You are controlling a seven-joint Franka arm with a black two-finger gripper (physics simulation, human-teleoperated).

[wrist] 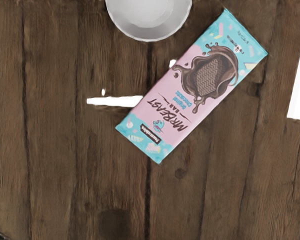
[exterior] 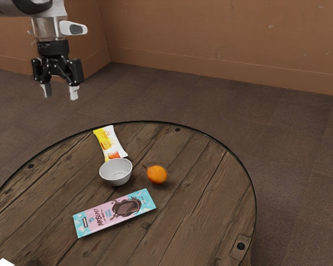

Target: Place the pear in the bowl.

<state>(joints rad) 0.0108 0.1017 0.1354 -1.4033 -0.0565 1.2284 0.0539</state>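
**Pear (exterior: 157, 174) just beside bowl (exterior: 116, 172), exterior view's right side**

Gripper (exterior: 60, 95) wide open, empty, high & off to bowl's exterior-view left. Next prob. needs travel toward exterior view's right, past bowl, then down. Pear's stem end pts roughly bowlward; grip across that axis, w/ care near bowl.

Brown walls (exterior: 222, 33) meet dark floor (exterior: 299, 155) beyond a round wooden table (exterior: 200, 221).
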